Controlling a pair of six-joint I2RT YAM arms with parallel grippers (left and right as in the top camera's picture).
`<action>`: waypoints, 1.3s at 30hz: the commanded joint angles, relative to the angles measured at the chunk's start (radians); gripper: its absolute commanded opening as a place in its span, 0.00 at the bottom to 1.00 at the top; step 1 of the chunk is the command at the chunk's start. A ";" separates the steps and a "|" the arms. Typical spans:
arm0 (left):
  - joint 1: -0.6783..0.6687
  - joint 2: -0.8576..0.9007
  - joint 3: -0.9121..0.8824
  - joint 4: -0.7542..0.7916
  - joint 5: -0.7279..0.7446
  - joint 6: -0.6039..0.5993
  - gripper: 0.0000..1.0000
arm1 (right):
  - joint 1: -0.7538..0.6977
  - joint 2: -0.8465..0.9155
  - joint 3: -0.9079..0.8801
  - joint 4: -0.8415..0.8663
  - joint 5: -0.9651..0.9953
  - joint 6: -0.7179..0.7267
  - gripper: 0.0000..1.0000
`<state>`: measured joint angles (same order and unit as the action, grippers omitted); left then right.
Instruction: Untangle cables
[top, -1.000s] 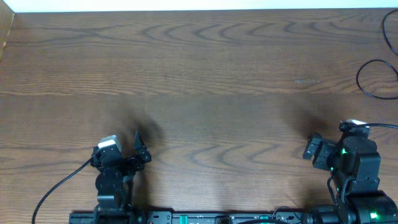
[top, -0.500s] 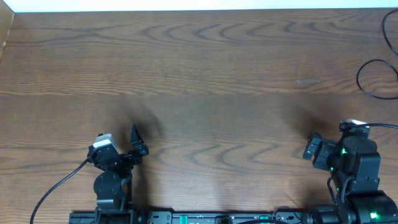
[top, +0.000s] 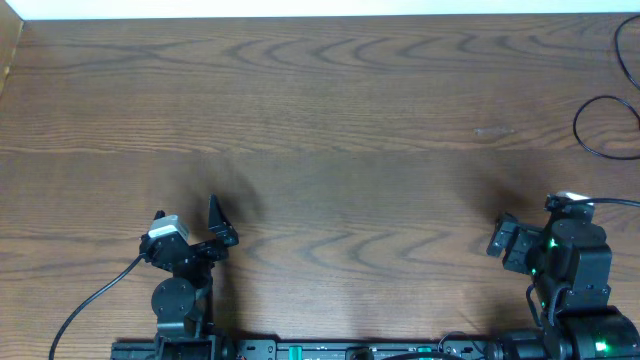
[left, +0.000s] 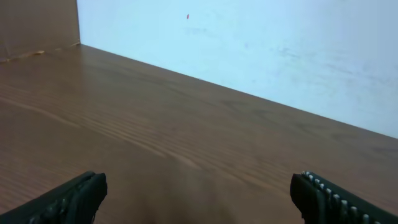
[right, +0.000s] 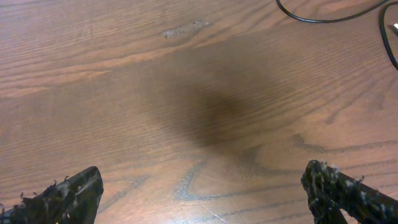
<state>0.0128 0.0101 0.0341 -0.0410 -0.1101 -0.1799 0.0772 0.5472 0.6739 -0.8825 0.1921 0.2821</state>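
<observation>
Wood-grain desk (top: 330, 120) fills the overhead view, bounded by a pale wall (left: 249, 37) on the far side and a brown side panel (left: 37, 25) at the far left corner. A pale scuff (top: 492, 130) marks the boards. The black cable (top: 578, 125) lies to the right of that scuff, looping at the desk's right edge and running out of frame; in the right wrist view it curves past beyond and to the right of the scuff. A soft dark shadow (right: 217, 106) sits on the wood on the near side of the scuff. The right fingers (right: 62, 196) are on the near side of the scuff, well short of the cable, spread wide with only desk showing between them. The left fingers (left: 74, 198) are well apart from the scuff, off to its near left, likewise spread wide, touching nothing and angled toward the wall.
</observation>
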 joint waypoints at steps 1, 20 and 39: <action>0.021 -0.008 -0.030 -0.023 0.014 0.003 0.98 | 0.005 -0.004 -0.002 -0.001 0.011 0.009 0.99; 0.064 -0.008 -0.030 -0.026 0.163 0.281 0.98 | 0.005 -0.004 -0.002 -0.002 0.011 0.009 0.99; 0.047 -0.008 -0.030 -0.025 0.151 0.281 0.98 | 0.005 -0.004 -0.002 -0.001 0.011 0.009 0.99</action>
<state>0.0711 0.0101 0.0315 -0.0483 0.0540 0.0841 0.0772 0.5472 0.6739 -0.8829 0.1921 0.2821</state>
